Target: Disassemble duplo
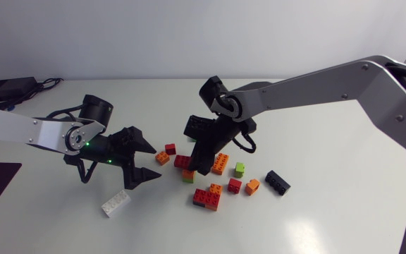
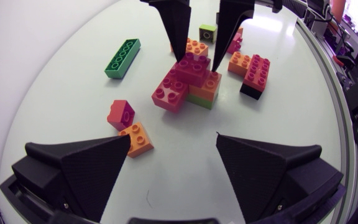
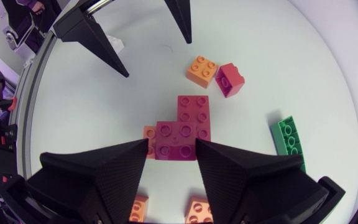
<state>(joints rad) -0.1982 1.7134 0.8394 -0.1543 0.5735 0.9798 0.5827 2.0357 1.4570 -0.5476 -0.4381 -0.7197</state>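
The duplo stack (image 2: 180, 84) was found near the middle of the table (image 1: 344, 219), built of red bricks set over an orange and a green one. The right gripper (image 2: 198, 62) was lowered onto it from above. Its fingers were seen pressed against two opposite sides of the topmost red brick, so that the stack was clamped (in the right wrist view the red bricks filled the gap between the fingers). The left gripper (image 1: 154, 163) was held near the stack, on the left arm's side of it, with its fingers spread wide apart and the tips turned towards the stack.

Between that gripper and the stack a small red brick (image 2: 120, 114) and an orange brick (image 2: 136, 137) were laid just beside each other. A long green brick (image 2: 122, 58) was seen further off, apart from the stack. On the stack's other side loose pieces were scattered: a lime cube (image 1: 240, 168), a black brick (image 1: 277, 182) and a red-and-orange cluster (image 1: 206, 198). A white brick (image 1: 115, 204) was left by itself near the left gripper, towards the table's near edge.
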